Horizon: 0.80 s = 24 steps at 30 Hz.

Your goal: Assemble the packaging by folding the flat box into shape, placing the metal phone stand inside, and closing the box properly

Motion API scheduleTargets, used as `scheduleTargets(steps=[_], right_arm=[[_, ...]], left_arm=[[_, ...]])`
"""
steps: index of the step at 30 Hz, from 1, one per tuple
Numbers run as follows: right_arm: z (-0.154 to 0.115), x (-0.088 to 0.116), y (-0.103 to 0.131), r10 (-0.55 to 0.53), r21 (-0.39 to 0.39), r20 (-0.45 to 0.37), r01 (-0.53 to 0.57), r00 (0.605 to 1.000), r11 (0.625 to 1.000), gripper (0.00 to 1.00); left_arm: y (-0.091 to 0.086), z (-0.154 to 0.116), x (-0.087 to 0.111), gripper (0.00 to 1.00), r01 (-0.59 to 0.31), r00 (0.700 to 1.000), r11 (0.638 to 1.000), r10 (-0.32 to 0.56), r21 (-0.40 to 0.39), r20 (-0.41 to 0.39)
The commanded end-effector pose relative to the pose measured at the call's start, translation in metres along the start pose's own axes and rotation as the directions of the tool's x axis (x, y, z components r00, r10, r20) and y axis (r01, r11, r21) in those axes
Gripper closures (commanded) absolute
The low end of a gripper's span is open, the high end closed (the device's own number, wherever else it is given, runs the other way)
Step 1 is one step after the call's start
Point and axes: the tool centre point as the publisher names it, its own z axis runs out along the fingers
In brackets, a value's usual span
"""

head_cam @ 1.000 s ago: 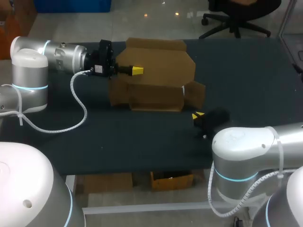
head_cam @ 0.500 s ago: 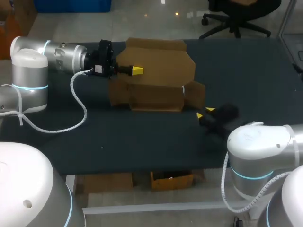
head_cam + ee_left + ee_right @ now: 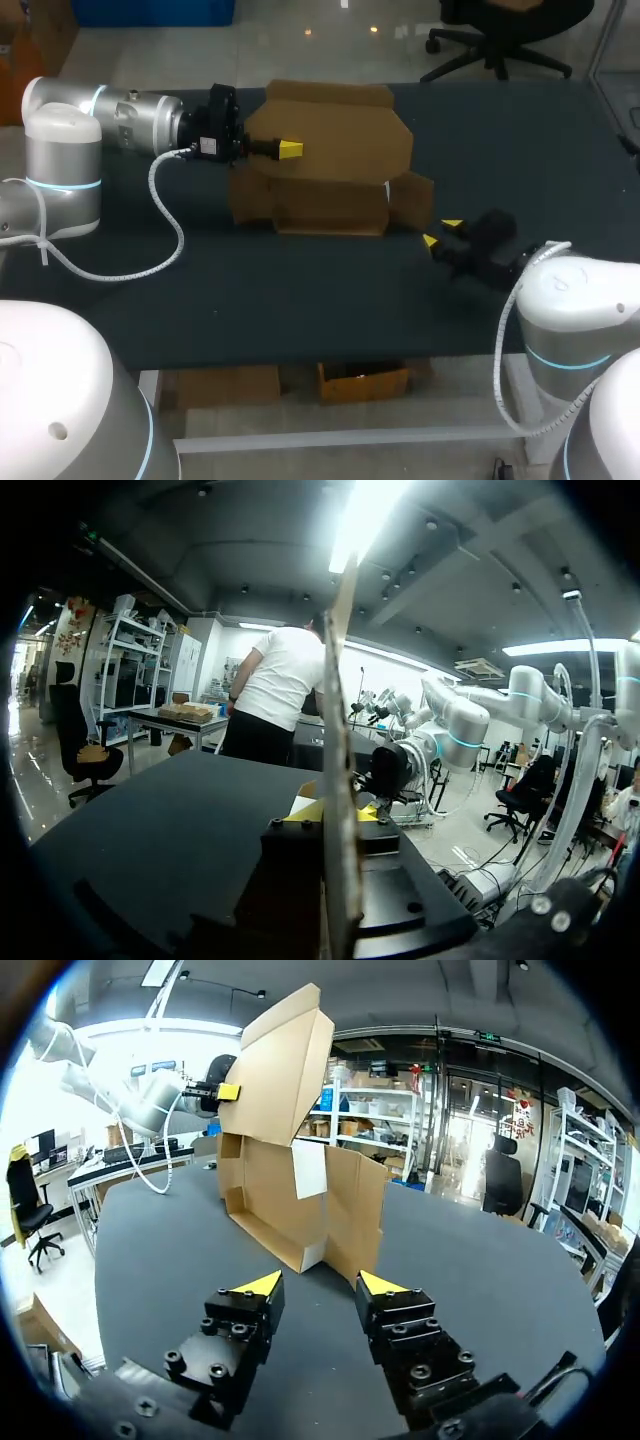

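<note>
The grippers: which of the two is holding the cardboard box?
The left gripper: it clamps the raised flap of the cardboard box. The right gripper is open and empty, short of the box.

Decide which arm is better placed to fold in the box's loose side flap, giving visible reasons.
Right, probably. The right gripper is open, empty and just short of the side flap, facing it. The left gripper is shut on the raised lid, so it is occupied.
</note>
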Motion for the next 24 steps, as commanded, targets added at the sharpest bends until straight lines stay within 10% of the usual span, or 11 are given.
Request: scheduleTargets(steps=[1, 24], right_arm=[[0.007, -0.011, -0.002, -0.011, 0.006, -0.193, 0.012, 0.981, 1.0, 0.55], [0.044, -0.049, 0.001, -0.023, 0.0, -0.234, 0.023, 0.972, 1.0, 0.47]], left_arm=[[0.004, -0.001, -0.001, 1.0, 0.0, 1.0, 1.0, 0.0, -0.002, -0.001], [0.004, -0.001, -0.001, 1.0, 0.0, 1.0, 1.0, 0.0, -0.002, -0.001]])
